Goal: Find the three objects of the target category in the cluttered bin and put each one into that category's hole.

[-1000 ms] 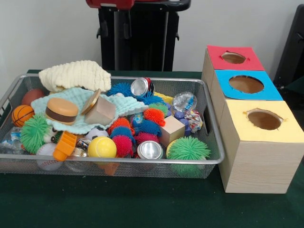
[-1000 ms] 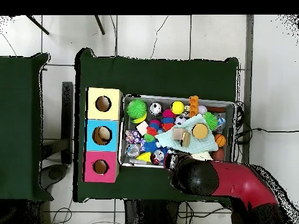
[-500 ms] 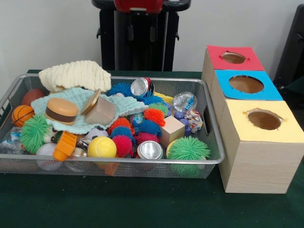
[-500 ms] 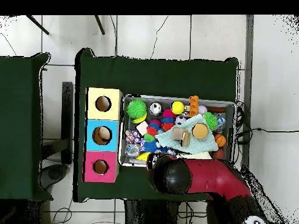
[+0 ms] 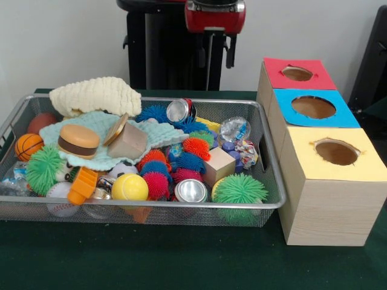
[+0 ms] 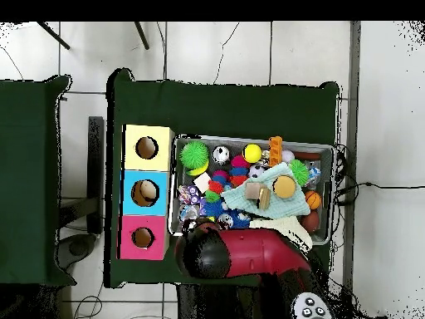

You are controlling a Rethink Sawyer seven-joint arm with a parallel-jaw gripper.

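The wire bin point(image 5: 151, 205) is packed with toys. Two silver cans point(image 5: 190, 190) point(image 5: 179, 110), spiky balls such as a green one point(image 5: 240, 189), a yellow ball point(image 5: 129, 187), a basketball point(image 5: 28, 145) and wooden blocks point(image 5: 219, 165) lie among them. Right of the bin stand three boxes with holes on top: red point(image 5: 278, 66), blue point(image 5: 347, 115) and yellow point(image 5: 302, 163). My gripper point(image 5: 216, 57) hangs high behind the bin's far right part, open, nothing between its fingers. In the overhead view the arm point(image 6: 249, 253) hides the gripper and crosses the bin's lower edge.
A cream cloth point(image 5: 97, 93) and a mint cloth point(image 5: 60, 130) cover the bin's left rear. A toy burger point(image 5: 78, 140) and a tipped wooden block point(image 5: 128, 142) rest on the mint cloth. Green felt point(image 5: 181, 260) covers the table.
The arm has swung along the bin's robot side toward the boxes. In the front view its red head moved right and came lower, so the gripper's fingers now show.
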